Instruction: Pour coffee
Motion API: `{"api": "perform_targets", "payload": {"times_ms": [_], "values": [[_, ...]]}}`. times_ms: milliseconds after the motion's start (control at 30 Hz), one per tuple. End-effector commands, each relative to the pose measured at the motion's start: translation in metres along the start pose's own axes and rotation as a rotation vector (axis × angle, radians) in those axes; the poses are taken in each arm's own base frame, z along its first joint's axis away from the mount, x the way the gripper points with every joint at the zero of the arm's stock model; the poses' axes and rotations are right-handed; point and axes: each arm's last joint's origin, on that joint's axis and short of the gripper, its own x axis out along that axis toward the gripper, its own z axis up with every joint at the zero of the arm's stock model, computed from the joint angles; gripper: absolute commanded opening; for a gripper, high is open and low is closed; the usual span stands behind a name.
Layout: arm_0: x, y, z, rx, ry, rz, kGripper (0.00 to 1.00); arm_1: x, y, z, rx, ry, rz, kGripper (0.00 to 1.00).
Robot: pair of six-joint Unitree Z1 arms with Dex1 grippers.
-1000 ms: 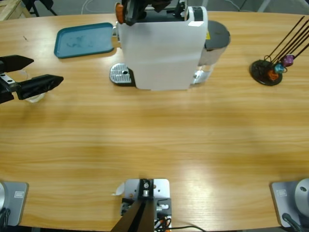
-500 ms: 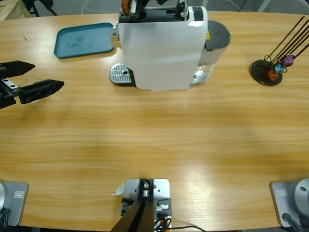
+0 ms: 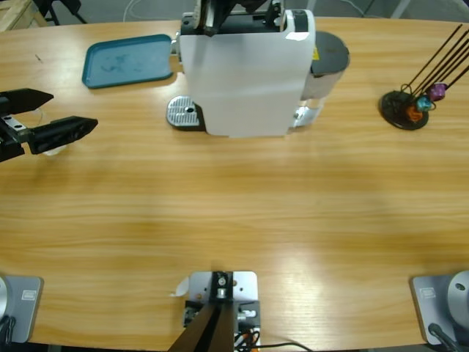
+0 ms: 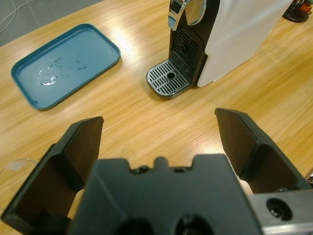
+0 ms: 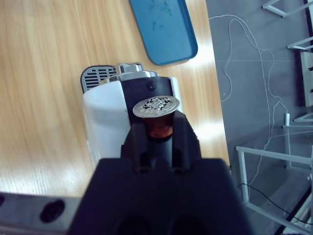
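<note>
Pinching a light, easily dented orange foil-lidded capsule (image 5: 155,105) by its sides above the white boxy coffee machine (image 3: 242,81), right gripper (image 5: 155,128) clenched on it, left gripper (image 4: 159,120) spread empty near a clear glass (image 4: 14,163), no coffee visible yet.

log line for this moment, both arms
left pincer: open, empty, by clear glass | right pincer: shut on orange capsule above coffee machine | drip grate: bare

We worked in a lab or workshop: a long wooden counter (image 3: 242,198) stood on grey flooring (image 5: 254,73) with loose cables (image 5: 230,58) and metal frames (image 5: 274,161).
</note>
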Motion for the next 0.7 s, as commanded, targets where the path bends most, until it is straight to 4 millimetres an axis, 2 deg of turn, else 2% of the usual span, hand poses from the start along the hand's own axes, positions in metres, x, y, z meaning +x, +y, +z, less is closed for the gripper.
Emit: {"api": "perform_targets", "payload": {"times_ms": [33,400,700], "values": [[0.006,-0.001,-0.01,0.0,0.031,0.006,1.0,-0.003,-0.004,-0.009,-0.017,0.064,-0.045,0.0],[0.007,-0.001,-0.012,0.001,0.038,0.005,1.0,-0.006,0.007,-0.001,-0.045,0.04,0.01,0.0],[0.009,-0.001,-0.013,0.0,0.046,0.005,1.0,0.004,0.013,0.0,-0.031,0.031,0.035,0.0]]}}
